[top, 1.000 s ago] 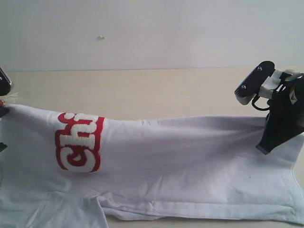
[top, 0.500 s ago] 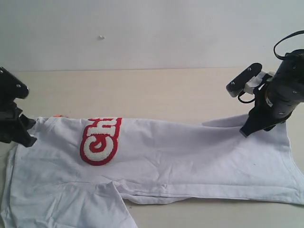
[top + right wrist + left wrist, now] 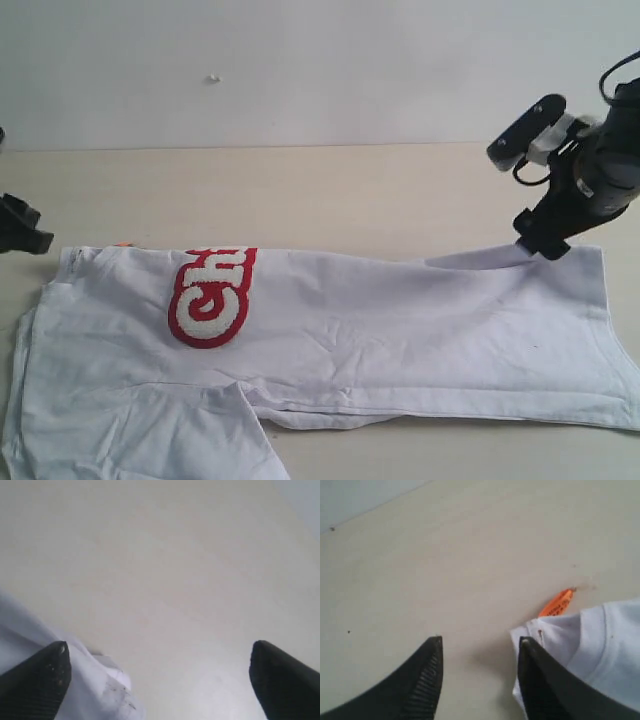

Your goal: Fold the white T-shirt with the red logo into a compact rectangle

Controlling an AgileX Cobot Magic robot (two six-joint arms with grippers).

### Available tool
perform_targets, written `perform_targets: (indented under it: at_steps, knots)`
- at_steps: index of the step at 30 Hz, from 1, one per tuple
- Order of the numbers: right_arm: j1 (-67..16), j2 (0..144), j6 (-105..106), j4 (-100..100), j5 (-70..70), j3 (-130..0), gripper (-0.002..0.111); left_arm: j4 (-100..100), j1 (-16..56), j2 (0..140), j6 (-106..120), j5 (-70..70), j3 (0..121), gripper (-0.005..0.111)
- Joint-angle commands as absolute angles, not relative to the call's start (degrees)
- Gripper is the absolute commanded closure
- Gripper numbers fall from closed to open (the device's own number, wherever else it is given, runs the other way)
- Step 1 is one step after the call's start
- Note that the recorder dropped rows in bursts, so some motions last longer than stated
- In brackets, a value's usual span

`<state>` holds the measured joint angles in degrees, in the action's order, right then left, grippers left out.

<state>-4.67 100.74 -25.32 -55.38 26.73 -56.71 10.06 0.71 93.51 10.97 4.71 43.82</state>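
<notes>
White cotton, thin and limp: the shirt (image 3: 400, 330) lies spread across the desk (image 3: 300, 190), stretched from the left side to the right. It looks already doubled lengthwise, since only the letters "Ch" of the logo (image 3: 210, 295) show before it runs into the far edge. A sleeve trails off the near left corner. An orange tag (image 3: 122, 243) pokes out at the collar end.

I judge it light and soft, with no stiffness of its own. Lifted at one point it would sag and bunch. Lifted at two well-separated points it should hang as a sheet. The layers will likely slide over each other, so a pinch should catch every layer at an edge. The fuzzy logo looks thicker than the cloth around it and may resist a crease through it. Nothing here is fragile. The best holds seem to be the two ends of the far edge: the ribbed collar corner on the left and the raised hem corner on the right.

At the collar end, the left fingers (image 3: 22, 228) are partly parted and hold nothing, with the collar just beside one of them. Over the hem corner, the right fingers (image 3: 543, 238) are spread wide and empty.
</notes>
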Motion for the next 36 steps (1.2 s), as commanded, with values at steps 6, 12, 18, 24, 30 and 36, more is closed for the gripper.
perform_targets:
  at_steps: [6, 12, 18, 24, 30, 36]
  knots:
    - [-4.5, 91.5, -0.8, -20.0, 28.2, -57.0, 0.068, 8.7, 0.7, 77.1, -13.3, -14.5, 43.6, 0.072]
    - [-4.5, 94.5, 7.0, -11.1, 31.1, -57.0, 0.108, 7.6, 4.3, 68.5, -13.6, -24.4, 40.7, 0.106]
    - [-3.3, 101.8, 5.8, -13.0, 29.0, -57.0, 0.108, 6.7, 8.5, 67.1, -10.6, -27.4, 35.1, 0.107]
    - [-0.1, 109.0, -8.4, -27.4, 22.3, -57.0, 0.108, 6.4, 8.8, 67.4, -10.6, -20.2, 30.6, 0.107]
    - [1.1, 114.1, -17.4, -36.7, 15.0, -57.1, 0.108, 5.9, 8.8, 69.1, -10.6, -17.1, 29.3, 0.107]
    - [1.1, 114.2, -18.4, -37.0, 8.0, -57.1, 0.108, -1.2, 8.8, 71.8, -6.6, -23.1, 29.3, 0.107]
